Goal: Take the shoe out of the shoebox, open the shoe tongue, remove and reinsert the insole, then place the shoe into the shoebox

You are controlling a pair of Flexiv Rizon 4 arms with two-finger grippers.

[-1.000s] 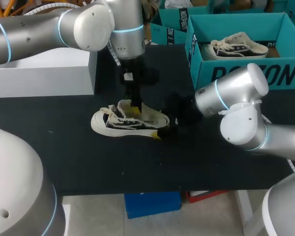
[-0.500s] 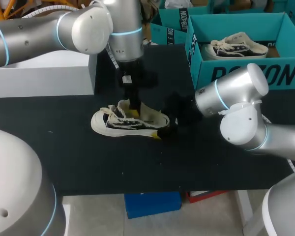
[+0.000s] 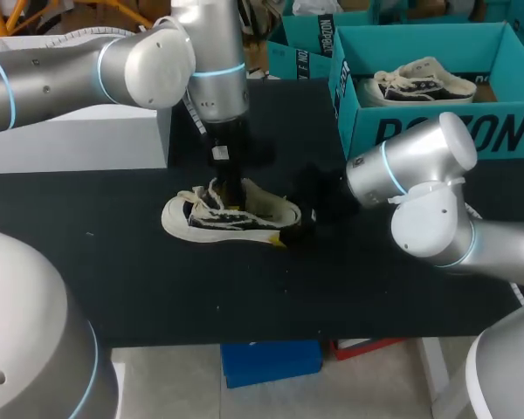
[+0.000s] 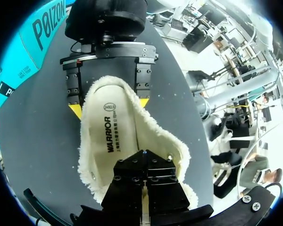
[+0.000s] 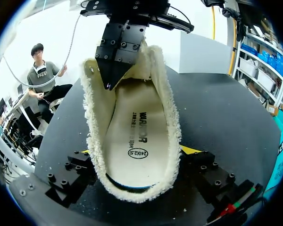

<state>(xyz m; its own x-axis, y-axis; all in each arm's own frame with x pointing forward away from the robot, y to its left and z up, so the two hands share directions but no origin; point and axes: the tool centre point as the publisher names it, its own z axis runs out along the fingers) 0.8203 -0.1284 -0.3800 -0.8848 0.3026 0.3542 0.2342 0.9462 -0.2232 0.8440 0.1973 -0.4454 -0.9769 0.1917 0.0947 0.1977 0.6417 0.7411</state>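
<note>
Outside shoebox (image 3: pixel 437 131), one shoe (image 3: pixel 262 209); inside, second shoe (image 3: pixel 424 83).

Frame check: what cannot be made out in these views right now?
Tips of the left gripper: left wrist view, covered by its own black fingers; whether they pinch the insole is unclear.
Its toe end: both wrist views, behind the left gripper.
Most of the right gripper: head view, lost against the dark table beside the shoe.
Lower part of the second shoe: head view, behind the shoebox wall.

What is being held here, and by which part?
The right gripper holds the shoe by its heel. Left gripper is shut inside it; whether it pinches anything cannot be told.
</note>
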